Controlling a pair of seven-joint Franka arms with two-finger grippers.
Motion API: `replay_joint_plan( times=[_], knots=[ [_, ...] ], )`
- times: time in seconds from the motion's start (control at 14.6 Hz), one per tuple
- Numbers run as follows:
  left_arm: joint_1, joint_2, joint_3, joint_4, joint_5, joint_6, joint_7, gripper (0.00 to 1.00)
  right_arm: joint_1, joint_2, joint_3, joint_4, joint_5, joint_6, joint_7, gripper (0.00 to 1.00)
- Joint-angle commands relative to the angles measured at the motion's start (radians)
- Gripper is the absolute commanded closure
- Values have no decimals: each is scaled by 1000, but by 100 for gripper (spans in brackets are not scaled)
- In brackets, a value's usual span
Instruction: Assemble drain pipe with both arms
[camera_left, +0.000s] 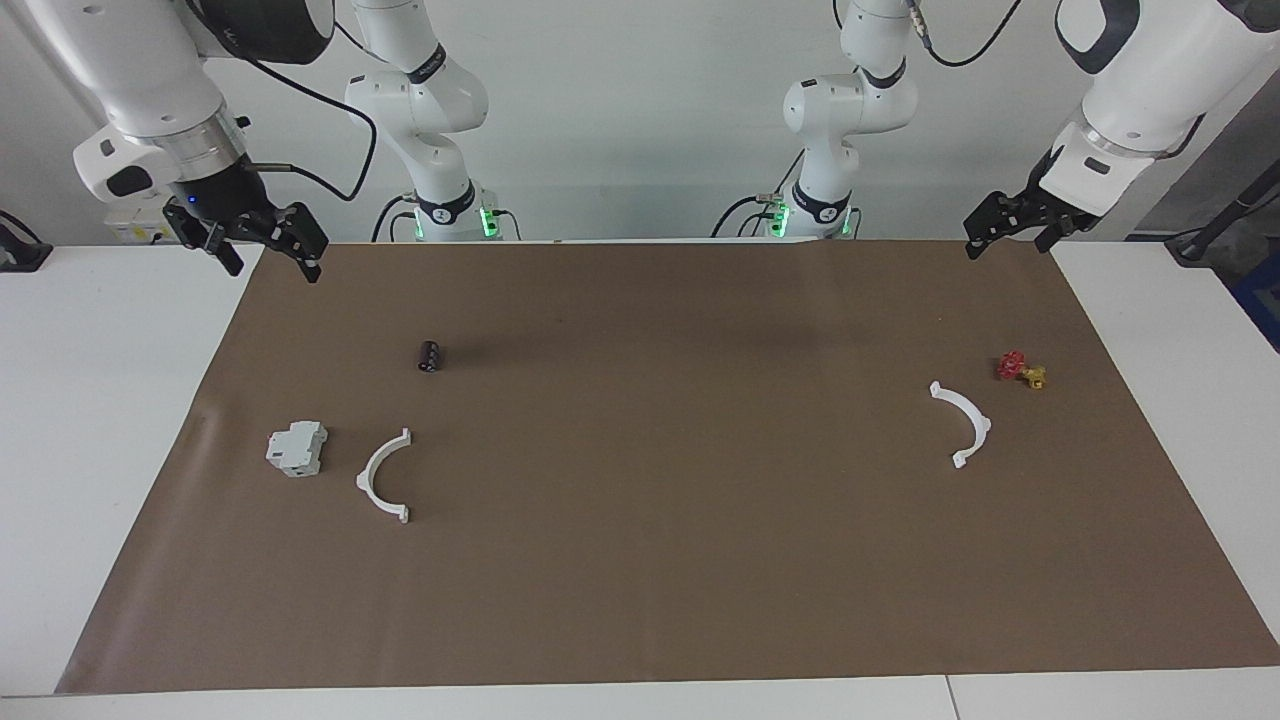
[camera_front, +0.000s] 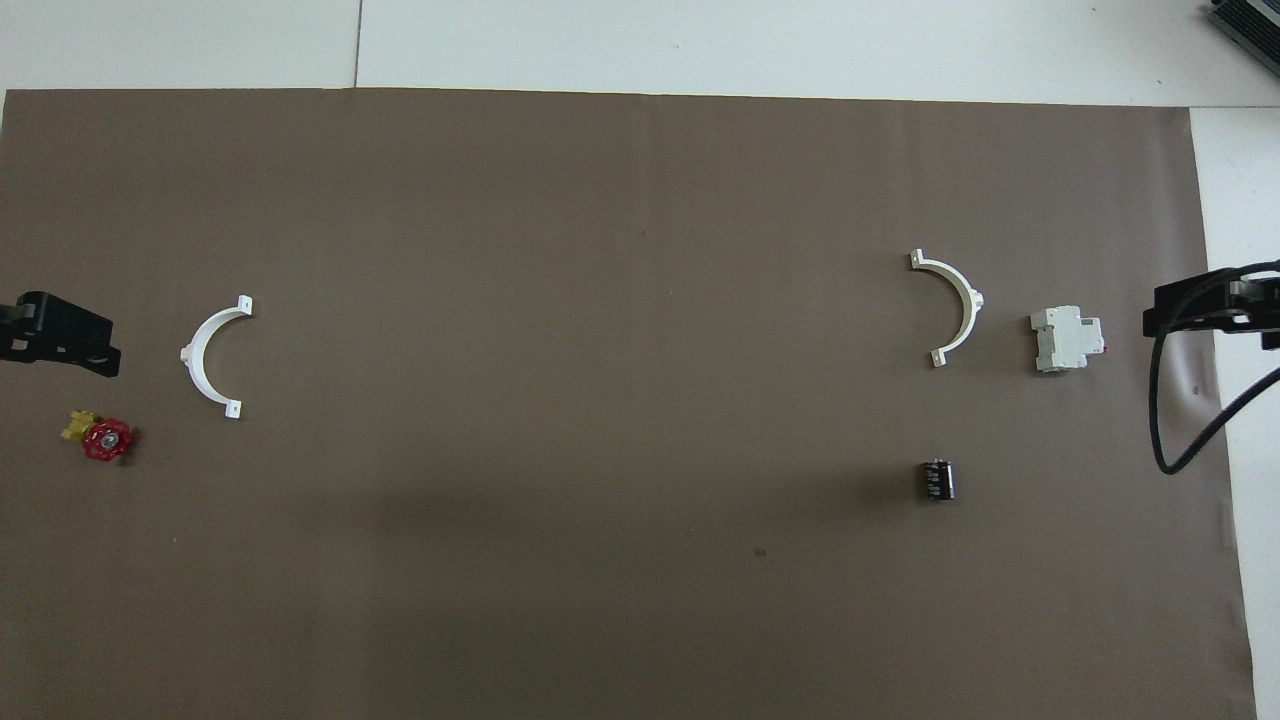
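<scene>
From the facing view, both claws hang up high with their fingers apart: the left gripper (camera_left: 1005, 232) and the right gripper (camera_left: 262, 243) over the mat's (camera_left: 640, 600) corners by the robots.

From the overhead view, one half-ring (camera_front: 212, 356) lies near the left arm's edge, the other half-ring (camera_front: 953, 310) near the right arm's. They look light, stiff and thin; pinch the curved middle.

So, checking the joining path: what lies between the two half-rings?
Nothing: only bare brown mat lies between one half-ring and the other half-ring, clearest in the overhead view.

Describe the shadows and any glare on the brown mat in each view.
Facing view: a soft shadow band crosses the mat beside the dark cylinder; no glare. Overhead view: a broad dim patch darkens the part nearest the robots; each half-ring casts hardly any shadow.
</scene>
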Motion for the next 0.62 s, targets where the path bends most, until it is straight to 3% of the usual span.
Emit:
replay_joint_plan(
  times=[0.0, 0.21, 0.34, 0.41, 0.55],
  knots=[
    [9, -27, -8, -33, 17, 47, 15, 0, -12, -10, 8, -1, 20, -10, -12, 0],
    [9, -27, -8, -36, 17, 64, 13, 0, -11, -32, 9, -55, 18, 22, -15, 0],
    [11, -27, -8, -39, 17, 78, 15, 0, -11, -60, 9, -144, 18, 133, -41, 0],
    [12, -29, -7, -43, 17, 75, 15, 0, -11, -47, 9, -168, 18, 196, -70, 0],
    [11, -32, -7, -49, 17, 75, 15, 0, -12, 60, 9, -178, 20, 324, -163, 0]
  ],
)
